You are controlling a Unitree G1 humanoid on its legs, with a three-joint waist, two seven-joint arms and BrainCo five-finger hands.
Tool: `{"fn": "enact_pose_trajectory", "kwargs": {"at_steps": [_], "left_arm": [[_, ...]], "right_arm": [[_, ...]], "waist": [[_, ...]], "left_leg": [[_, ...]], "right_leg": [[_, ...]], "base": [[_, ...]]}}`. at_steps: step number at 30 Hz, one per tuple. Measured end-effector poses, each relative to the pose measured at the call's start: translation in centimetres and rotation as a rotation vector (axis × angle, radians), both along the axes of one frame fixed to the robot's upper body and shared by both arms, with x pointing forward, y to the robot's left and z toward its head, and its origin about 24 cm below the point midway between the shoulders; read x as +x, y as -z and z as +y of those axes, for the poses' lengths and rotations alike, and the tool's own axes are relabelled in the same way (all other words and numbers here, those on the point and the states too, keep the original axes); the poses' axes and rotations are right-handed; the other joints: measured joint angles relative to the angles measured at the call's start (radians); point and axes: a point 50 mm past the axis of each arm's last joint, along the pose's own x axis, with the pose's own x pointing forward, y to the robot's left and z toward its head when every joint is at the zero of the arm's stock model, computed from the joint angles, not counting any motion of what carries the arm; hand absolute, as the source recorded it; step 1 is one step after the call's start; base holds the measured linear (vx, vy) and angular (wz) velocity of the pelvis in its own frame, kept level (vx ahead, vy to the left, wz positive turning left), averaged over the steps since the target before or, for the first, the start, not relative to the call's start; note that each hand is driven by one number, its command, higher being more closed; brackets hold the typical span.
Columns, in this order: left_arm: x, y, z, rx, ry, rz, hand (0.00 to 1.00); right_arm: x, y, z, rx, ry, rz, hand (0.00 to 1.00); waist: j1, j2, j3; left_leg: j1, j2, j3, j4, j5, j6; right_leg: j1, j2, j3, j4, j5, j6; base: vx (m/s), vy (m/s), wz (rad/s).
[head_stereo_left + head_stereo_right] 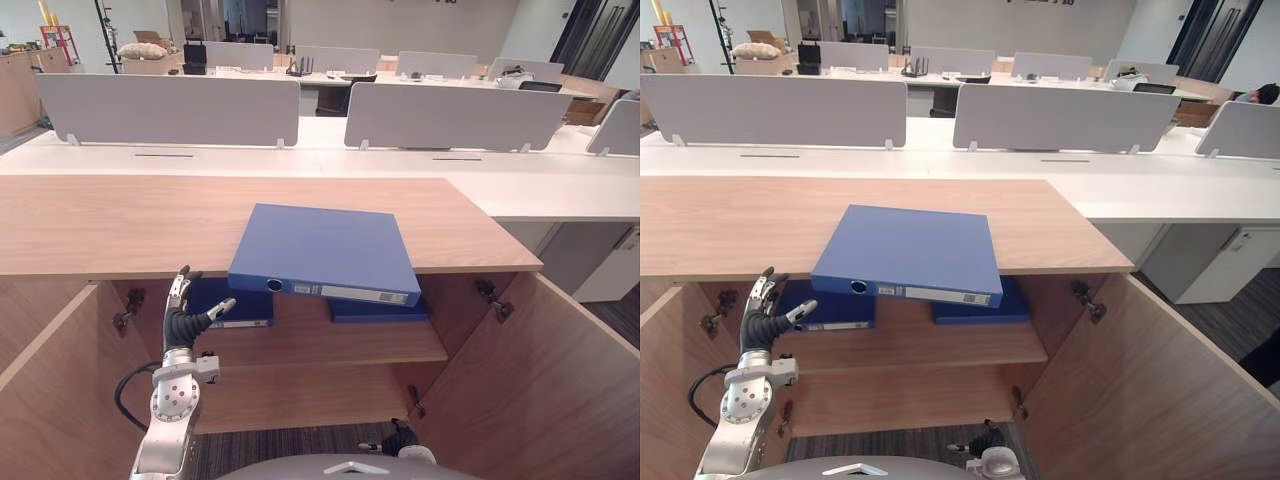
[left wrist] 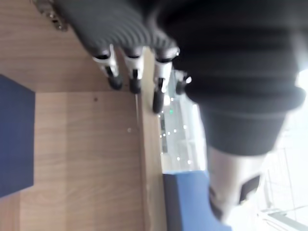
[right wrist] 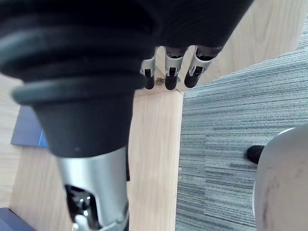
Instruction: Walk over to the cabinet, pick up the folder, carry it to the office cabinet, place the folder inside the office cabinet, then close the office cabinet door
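A blue folder (image 1: 325, 250) lies flat on the wooden cabinet top (image 1: 120, 225), its spine jutting over the front edge. My left hand (image 1: 185, 315) is raised in front of the open cabinet, below and left of the folder's spine, apart from it. Its fingers (image 2: 134, 77) are relaxed and hold nothing, and the folder's overhanging edge (image 2: 187, 202) shows past them. My right hand (image 1: 985, 440) hangs low by the cabinet's bottom, over the carpet, with fingers (image 3: 166, 72) straight and empty.
Both cabinet doors stand open, the right door (image 1: 540, 370) and the left door (image 1: 40, 390). Two more blue folders (image 1: 235, 305) (image 1: 380, 310) lie on the inner shelf (image 1: 320, 345). White desks with grey dividers (image 1: 170, 110) stand behind the cabinet.
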Motion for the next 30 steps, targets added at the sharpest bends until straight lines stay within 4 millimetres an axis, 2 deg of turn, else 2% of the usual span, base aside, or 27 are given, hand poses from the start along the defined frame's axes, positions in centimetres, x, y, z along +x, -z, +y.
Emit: {"fn": "enact_pose_trajectory", "kwargs": {"at_steps": [10,15,16,18,19,20,21,23,30], "left_arm": [[-0.1,-0.2,0.6,-0.011,-0.021,-0.009,0.0],[-0.1,-0.7,2.1,0.044,-0.041,-0.016,0.0],[0.0,-2.0,2.7,0.058,-0.065,-0.068,0.0],[0.5,-8.0,4.2,0.129,-0.139,-0.351,0.0],[0.6,-9.5,4.5,0.145,-0.154,-0.43,0.0],[0.5,-12.6,5.0,0.17,-0.189,-0.597,0.0],[0.2,-13.9,5.2,0.176,-0.205,-0.676,0.0],[-0.2,-15.2,5.4,0.167,-0.223,-0.757,0.0],[-1.9,-16.3,7.2,0.124,-0.328,-0.848,0.0]], "right_arm": [[-0.1,0.0,0.0,0.0,-0.001,0.004,0.0],[-0.4,0.1,-0.2,0.0,0.004,0.01,0.0],[-0.4,0.1,-0.2,0.004,0.01,0.012,0.0],[-0.6,0.2,-0.6,0.003,0.044,0.018,0.0],[-0.7,0.2,-0.6,0.002,0.044,0.02,0.0],[-0.8,0.2,-0.7,0.001,0.044,0.024,0.0],[-0.8,0.2,-0.7,0.001,0.045,0.026,0.0],[-1.0,0.3,-0.9,0.004,0.064,0.035,0.0],[-1.2,0.4,-1.0,0.019,0.062,0.048,0.0]], "waist": [[0.005,0.0,0.0],[0.014,0.0,-0.001],[0.015,0.0,-0.001],[0.015,-0.001,-0.003],[0.015,-0.001,-0.005],[0.016,0.001,-0.008],[0.019,0.003,-0.01],[0.021,0.006,-0.018],[0.026,0.005,-0.027]], "left_leg": [[0.0,0.0,0.001,0.0,-0.01,-0.005],[-0.003,0.005,0.005,0.001,-0.017,-0.01],[-0.007,0.008,0.008,0.001,-0.019,-0.009],[-0.007,0.008,0.008,0.001,-0.02,-0.009],[-0.006,0.008,0.008,0.001,-0.02,-0.009],[-0.003,0.007,0.008,0.001,-0.02,-0.008],[-0.001,0.007,0.008,0.001,-0.022,-0.007],[-0.001,0.006,0.007,0.001,-0.025,-0.008],[0.001,0.007,-0.004,0.0,-0.033,-0.014]], "right_leg": [[0.001,0.001,0.001,0.0,-0.012,0.006],[-0.008,0.003,0.008,0.006,-0.014,-0.003],[-0.014,0.004,0.011,0.006,-0.013,-0.003],[-0.012,0.005,0.015,0.008,-0.01,-0.001],[-0.012,0.005,0.016,0.009,-0.007,0.005],[-0.01,0.005,0.026,0.01,-0.005,0.006],[-0.007,0.005,0.034,0.011,-0.005,0.005],[-0.007,0.004,0.041,0.013,-0.005,0.005],[-0.013,0.006,0.059,0.028,-0.019,-0.011]], "base": [[0.0,0.0,0.0],[0.01,0.002,-0.02],[0.02,0.002,-0.07],[0.05,0.002,-0.05],[0.05,0.007,-0.02],[0.04,0.014,-0.02],[0.04,0.018,-0.01],[0.0,0.0,0.0],[-0.03,-0.006,0.03]]}}
